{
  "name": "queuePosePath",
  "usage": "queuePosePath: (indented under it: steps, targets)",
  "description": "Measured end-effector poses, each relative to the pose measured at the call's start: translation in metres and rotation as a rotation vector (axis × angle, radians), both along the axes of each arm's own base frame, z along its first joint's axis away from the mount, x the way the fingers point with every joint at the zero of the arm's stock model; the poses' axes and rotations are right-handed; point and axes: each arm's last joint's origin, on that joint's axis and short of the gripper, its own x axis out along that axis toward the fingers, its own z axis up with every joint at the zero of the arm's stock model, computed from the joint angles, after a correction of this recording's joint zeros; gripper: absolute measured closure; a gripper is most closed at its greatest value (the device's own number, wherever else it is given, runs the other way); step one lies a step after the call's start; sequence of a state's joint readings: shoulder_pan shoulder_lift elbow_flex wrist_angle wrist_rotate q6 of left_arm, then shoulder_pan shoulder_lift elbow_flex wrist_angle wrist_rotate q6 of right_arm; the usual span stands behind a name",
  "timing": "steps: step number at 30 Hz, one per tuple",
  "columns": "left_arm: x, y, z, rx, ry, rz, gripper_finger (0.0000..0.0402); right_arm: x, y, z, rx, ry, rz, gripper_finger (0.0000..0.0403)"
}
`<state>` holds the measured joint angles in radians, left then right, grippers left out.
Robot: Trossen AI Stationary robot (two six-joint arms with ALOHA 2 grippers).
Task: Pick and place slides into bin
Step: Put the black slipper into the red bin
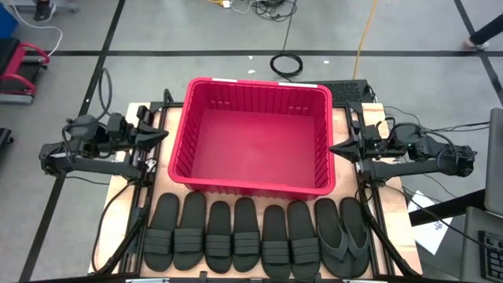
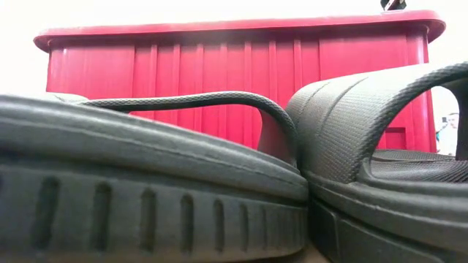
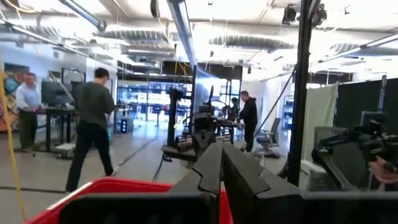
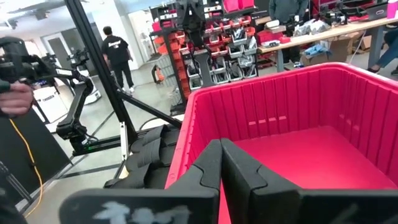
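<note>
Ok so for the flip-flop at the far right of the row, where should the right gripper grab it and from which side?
Probably from straight above. The flip-flop lies flat, sole down, touching its twin, so its side edges offer little room. The thin thong strap arches clear of the footbed, so one finger could slip under it. The right gripper, shut beside the bin, is the nearer one.
</note>
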<state>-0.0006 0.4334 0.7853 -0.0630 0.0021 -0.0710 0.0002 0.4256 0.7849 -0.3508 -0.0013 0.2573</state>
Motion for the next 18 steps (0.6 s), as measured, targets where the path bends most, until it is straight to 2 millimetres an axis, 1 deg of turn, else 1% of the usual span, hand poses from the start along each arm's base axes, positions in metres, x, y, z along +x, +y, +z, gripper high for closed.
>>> queuePosePath:
  steps: [4, 7, 10, 14, 16, 18]
  targets:
    - [0.008, 0.0, -0.001, -0.069, 0.022, -0.016, 0.038, 0.002, 0.0, 0.011, 0.056, -0.098, 0.001, 0.0397]
    - [0.014, 0.0, -0.002, -0.113, 0.039, -0.028, 0.038, -0.001, 0.001, 0.027, 0.057, -0.116, 0.047, 0.0376]
    - [0.021, 0.0, -0.004, -0.132, 0.064, -0.031, 0.038, -0.006, 0.003, 0.054, 0.051, -0.139, 0.095, 0.0341]
    - [0.028, 0.0, -0.007, -0.153, 0.09, -0.035, 0.038, -0.012, 0.005, 0.092, 0.053, -0.117, 0.168, 0.028]
    - [0.03, 0.0, -0.007, -0.157, 0.098, -0.035, 0.038, -0.014, 0.007, 0.107, 0.082, -0.056, 0.222, 0.025]
    - [0.032, 0.0, -0.008, -0.157, 0.103, -0.034, 0.038, -0.013, 0.008, 0.116, 0.132, 0.047, 0.28, 0.0228]
